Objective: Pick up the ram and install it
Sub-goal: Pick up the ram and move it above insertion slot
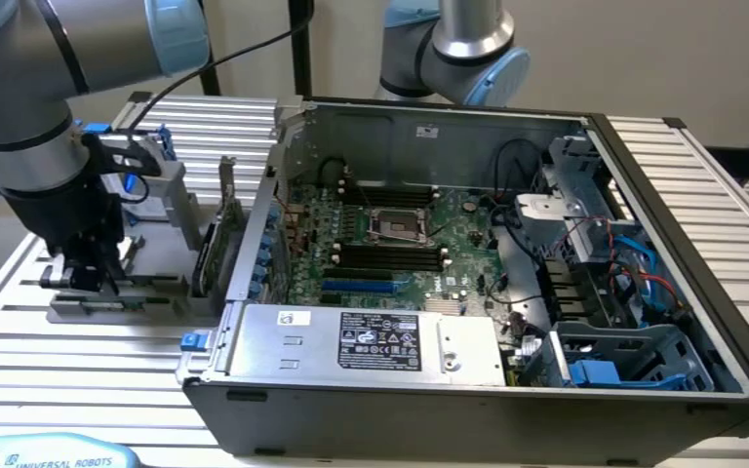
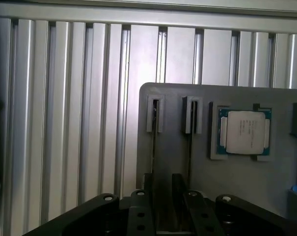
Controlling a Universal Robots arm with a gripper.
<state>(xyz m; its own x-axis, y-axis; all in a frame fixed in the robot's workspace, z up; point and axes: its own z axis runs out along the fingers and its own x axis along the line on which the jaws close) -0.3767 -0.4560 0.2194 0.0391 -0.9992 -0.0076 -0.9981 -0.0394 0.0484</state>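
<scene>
The end effector (image 1: 82,283) hangs low over a grey fixture plate (image 1: 114,310), which lies on the slatted aluminium counter (image 1: 75,375) near its edge at the exterior view's left. From the wrist you can see its two dark fingers (image 2: 147,186) standing apart, with grey plate and the thin dark edge of the ram between them.

The ram (image 2: 153,147) stands on its long edge in that fixture plate, so from above it is just a thin dark line. One end sits in a small clip (image 2: 154,114), and the other end runs in under the end effector, close along the inner side of one finger. I cannot tell whether the finger touches it. Its long axis runs parallel to the counter's slats.

A second thin stick (image 2: 190,147) stands on edge just beside it, parallel, in its own clip and just outside the other finger. Beyond that stick a processor chip (image 2: 245,132) lies flat in a recess of the plate.

The open computer case (image 1: 479,400) fills the middle of the counter, its motherboard (image 1: 459,234) facing up with long black slots (image 1: 381,256) across it. A larger expansion card (image 1: 225,244) stands upright between the plate and the case.
</scene>
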